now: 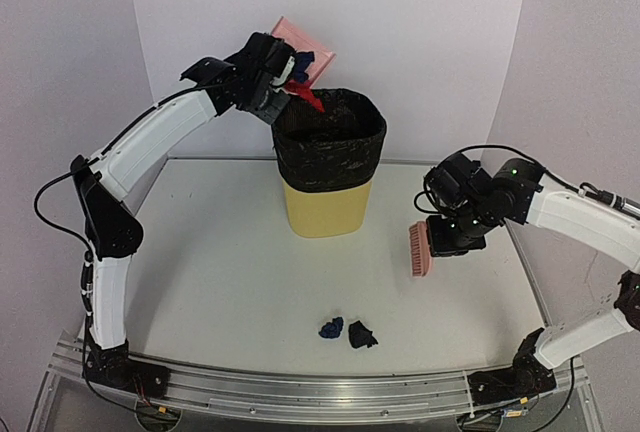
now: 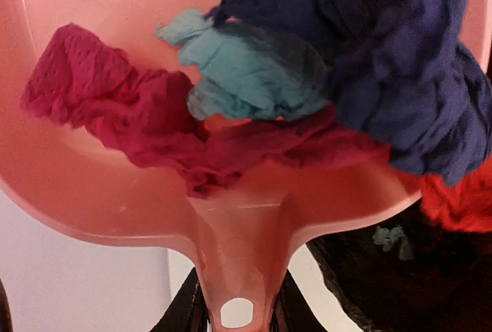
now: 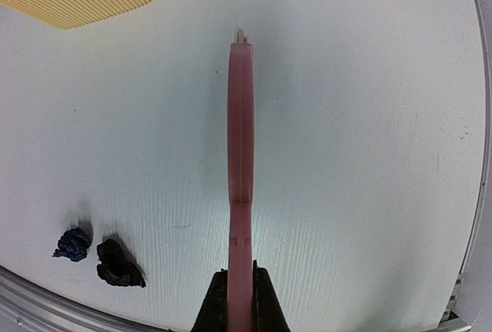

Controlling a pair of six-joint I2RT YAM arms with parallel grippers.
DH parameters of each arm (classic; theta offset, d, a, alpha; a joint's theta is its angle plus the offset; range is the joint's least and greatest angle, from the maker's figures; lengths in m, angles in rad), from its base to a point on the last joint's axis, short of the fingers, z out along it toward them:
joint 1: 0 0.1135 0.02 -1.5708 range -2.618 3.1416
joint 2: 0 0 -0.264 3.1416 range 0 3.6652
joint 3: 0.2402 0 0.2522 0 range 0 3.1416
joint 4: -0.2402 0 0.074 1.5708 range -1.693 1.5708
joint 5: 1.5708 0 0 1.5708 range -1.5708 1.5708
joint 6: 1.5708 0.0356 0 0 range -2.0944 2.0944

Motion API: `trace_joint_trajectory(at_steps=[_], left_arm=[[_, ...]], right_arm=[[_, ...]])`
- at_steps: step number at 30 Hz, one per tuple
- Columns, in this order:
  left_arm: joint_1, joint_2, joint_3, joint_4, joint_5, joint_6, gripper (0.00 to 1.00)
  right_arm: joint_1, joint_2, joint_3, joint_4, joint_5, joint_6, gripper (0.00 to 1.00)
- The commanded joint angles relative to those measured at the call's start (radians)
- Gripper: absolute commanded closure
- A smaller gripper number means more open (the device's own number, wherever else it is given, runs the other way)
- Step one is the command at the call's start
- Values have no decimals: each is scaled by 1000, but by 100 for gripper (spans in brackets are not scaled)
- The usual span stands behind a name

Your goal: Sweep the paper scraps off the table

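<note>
**Bin at the back, dustpan tipped above it**

There's the yellow bin (image 1: 327,210), ribbed sides, standing near the middle of the far edge of the surface (image 1: 230,272). A black liner (image 1: 330,147) is folded down over its upper half. Up over its back-left rim, the pink dustpan (image 1: 298,36) is in the air and steeply tilted; its handle (image 2: 236,270) has a round hanging hole. Out right, the pink brush (image 1: 421,249) is clear of the bin, toward the right edge, bristles facing left.

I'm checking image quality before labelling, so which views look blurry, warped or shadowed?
Left wrist: the crumpled paper scraps in the pink plastic dustpan look slightly soft. Right wrist: sharp, but the metal front rail curves. Top external: even light, faint shadows.
</note>
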State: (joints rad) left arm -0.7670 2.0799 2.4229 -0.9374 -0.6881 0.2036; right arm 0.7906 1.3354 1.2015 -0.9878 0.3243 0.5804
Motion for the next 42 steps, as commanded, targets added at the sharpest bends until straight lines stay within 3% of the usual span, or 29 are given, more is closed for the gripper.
trace_joint_trajectory(at_steps=[1,10,17,22,25,30,38,42], left_arm=[[-3,-62,-74,224,-163,205,100],[-21,-60,-117,326,-188,307,100],[-65,-48,-155,480,-269,477,100],[-77,-62,-91,449,-265,453,100],[-85,-105,-69,372,-211,373,100],[-86,-233,-74,114,36,59,100],[-89,-535,-468,-60,284,-388,100],[-100,-679,-659,-94,387,-478,100]], right_arm=[[-1,2,8,12,-24,1,100],[-1,13,15,12,-36,5,100],[-2,3,6,12,-30,12,100],[-1,-9,4,12,-32,16,100],[-1,-10,5,14,-38,20,100],[-1,-10,10,14,-66,14,100],[-1,-9,17,12,-150,-28,100],[-1,-10,6,12,-173,-39,100]])
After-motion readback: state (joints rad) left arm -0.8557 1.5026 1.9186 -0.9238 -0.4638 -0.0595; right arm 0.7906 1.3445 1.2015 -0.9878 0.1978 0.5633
